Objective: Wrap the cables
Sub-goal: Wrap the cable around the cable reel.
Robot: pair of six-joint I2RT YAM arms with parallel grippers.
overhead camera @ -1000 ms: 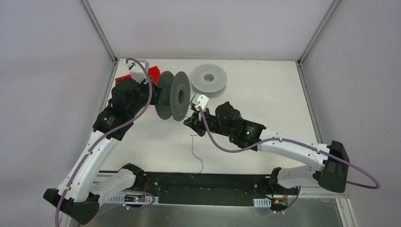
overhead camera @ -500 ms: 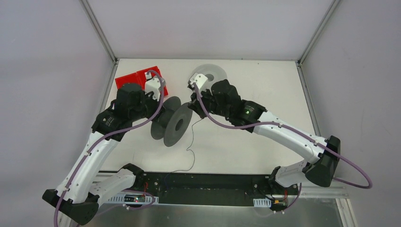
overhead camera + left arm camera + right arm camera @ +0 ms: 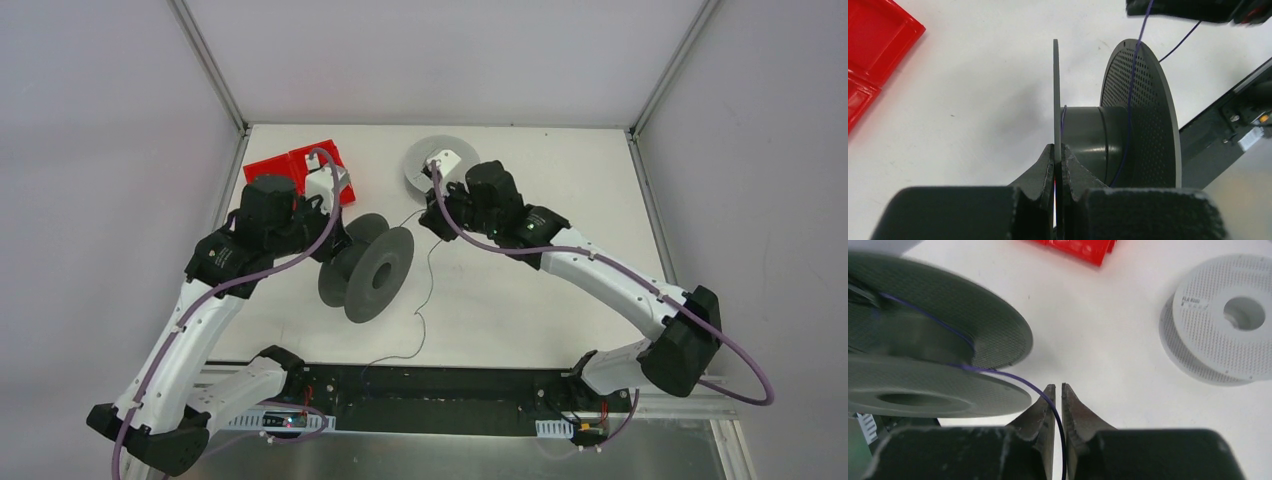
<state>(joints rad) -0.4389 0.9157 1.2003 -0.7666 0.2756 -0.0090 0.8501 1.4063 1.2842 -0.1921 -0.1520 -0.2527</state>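
Observation:
A dark grey spool (image 3: 368,268) hangs in my left gripper (image 3: 335,245). In the left wrist view that gripper (image 3: 1058,150) is shut on the thin edge of one flange of the spool (image 3: 1140,115). The cable (image 3: 428,275), a thin dark purple wire, runs from the spool's core to my right gripper (image 3: 432,215), then trails down toward the table's front edge. In the right wrist view the cable (image 3: 1013,376) passes between the tips of my right gripper (image 3: 1058,386). Those jaws stand a crack apart, wider than the wire.
A light grey spool (image 3: 440,160) lies flat at the back, just behind the right gripper, and shows in the right wrist view too (image 3: 1223,325). A red tray (image 3: 290,170) sits at the back left. A black rail (image 3: 450,390) runs along the near edge.
The left arm has carried the spool from the back toward the front. The right gripper has swung back and right, drawing the cable along, and its jaws have parted slightly.

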